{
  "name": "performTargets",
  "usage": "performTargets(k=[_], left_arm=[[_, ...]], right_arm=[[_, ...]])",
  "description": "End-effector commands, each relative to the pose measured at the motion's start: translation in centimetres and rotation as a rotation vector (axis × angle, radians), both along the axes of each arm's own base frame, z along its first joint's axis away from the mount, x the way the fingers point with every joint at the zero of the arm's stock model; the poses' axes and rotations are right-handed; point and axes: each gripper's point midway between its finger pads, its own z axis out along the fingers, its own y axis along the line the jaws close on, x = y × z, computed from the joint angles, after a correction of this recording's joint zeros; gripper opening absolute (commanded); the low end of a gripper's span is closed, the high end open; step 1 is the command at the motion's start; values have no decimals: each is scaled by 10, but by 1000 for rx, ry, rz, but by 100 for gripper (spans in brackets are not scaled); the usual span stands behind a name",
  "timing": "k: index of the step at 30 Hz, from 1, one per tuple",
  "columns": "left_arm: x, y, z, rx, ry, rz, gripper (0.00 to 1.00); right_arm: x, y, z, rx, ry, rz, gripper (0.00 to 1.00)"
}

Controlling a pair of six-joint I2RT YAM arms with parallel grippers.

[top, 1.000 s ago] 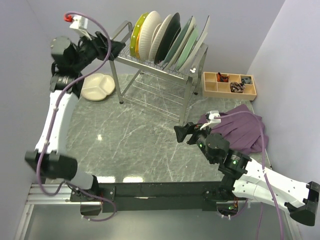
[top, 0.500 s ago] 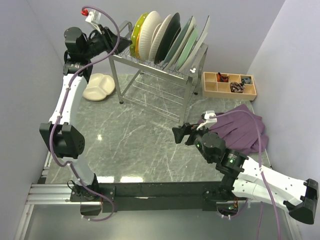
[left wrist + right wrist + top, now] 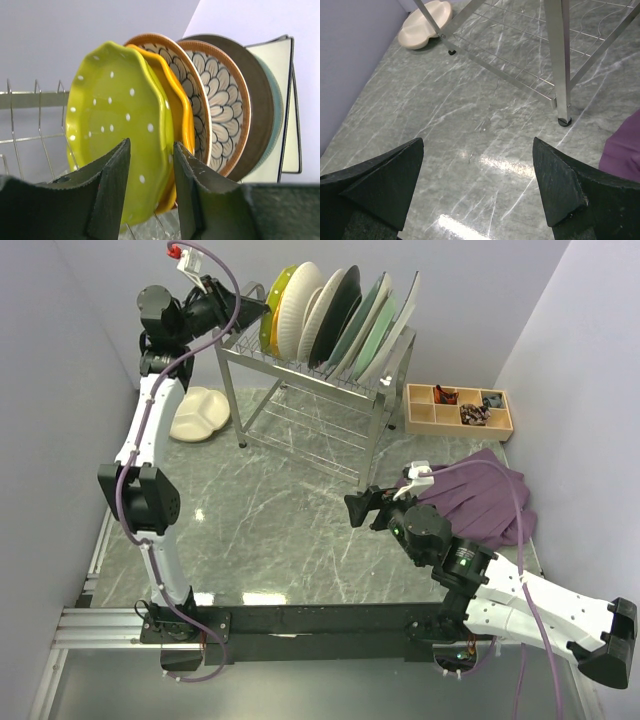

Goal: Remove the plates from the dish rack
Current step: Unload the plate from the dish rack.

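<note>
My left gripper (image 3: 150, 150) straddles the yellow dotted plate (image 3: 115, 115); clamped or not, I cannot tell. My right gripper (image 3: 477, 145) gapes wide.

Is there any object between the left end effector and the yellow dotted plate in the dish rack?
Nothing visible does. The left end effector has one finger on each side of the rim of the yellow dotted plate, at the end of the dish rack. The other plates stand behind it.
</note>
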Motion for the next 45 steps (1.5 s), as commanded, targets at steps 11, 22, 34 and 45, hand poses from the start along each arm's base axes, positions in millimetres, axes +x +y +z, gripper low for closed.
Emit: performTargets(k=[11,22,34,45], left_arm=[[11,-7,16,-99,-38,-44,37],[10,-25,8,-97,-28,-76,35],[11,-27,9,-138,-10,-107,10],[5,-22,37,-212,-9,-87,1]], right_arm=[[3,4,24,26,-37,-5,95],[2,2,26,26,-41,-7,95],[0,-1,31,43,-52,-6,95],[0,1,29,35,-47,-4,95]])
